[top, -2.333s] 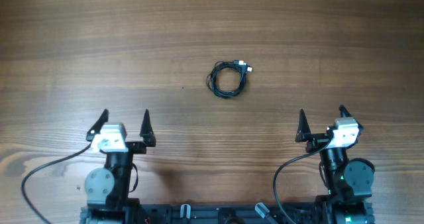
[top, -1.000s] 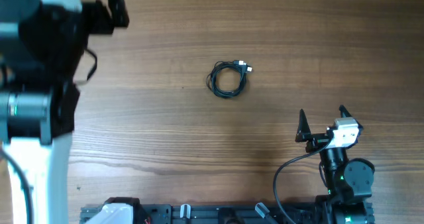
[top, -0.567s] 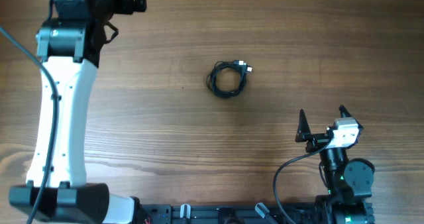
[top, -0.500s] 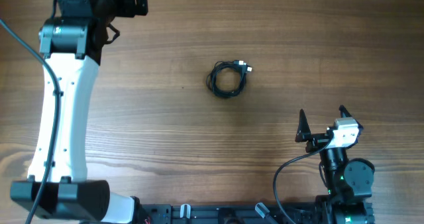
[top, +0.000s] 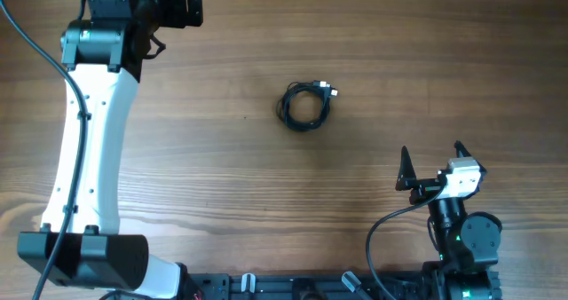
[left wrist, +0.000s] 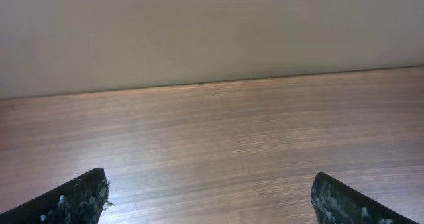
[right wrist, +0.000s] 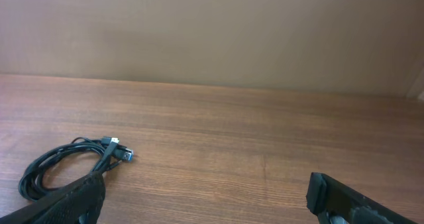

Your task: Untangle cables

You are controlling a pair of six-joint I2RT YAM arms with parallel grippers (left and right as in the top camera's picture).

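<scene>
At the middle of the table [top: 444, 51], a little toward its far side, the cables [top: 304, 106] lie as one small round coil, thin black strands looped over each other, with a silver-tipped plug end sticking out at the coil's upper right. Nothing touches them. As I judge it, the untangling has not begun: no strand is drawn out or laid apart, and the bundle is whole.

My left pincer [left wrist: 209, 177] is reached far out to the table's far left corner, well apart from the coil. Its wrist view shows only bare wood and the pale wall beyond, with a dark fingertip at each lower corner. The tips are spread wide with nothing between them, so it is open and empty, and the cables are not in its sight at all.

My right pincer [top: 431, 149] sits near my base on the near right side, fingers splayed and holding nothing. From its wrist view the coil shows ahead and to the left, just above the left fingertip, with the plug end turned toward the middle of the table.

Everything is left to do, by my reckoning: bring a pincer to the coil, pin or lift one part, find a free plug end and draw each wire clear of the others
</scene>
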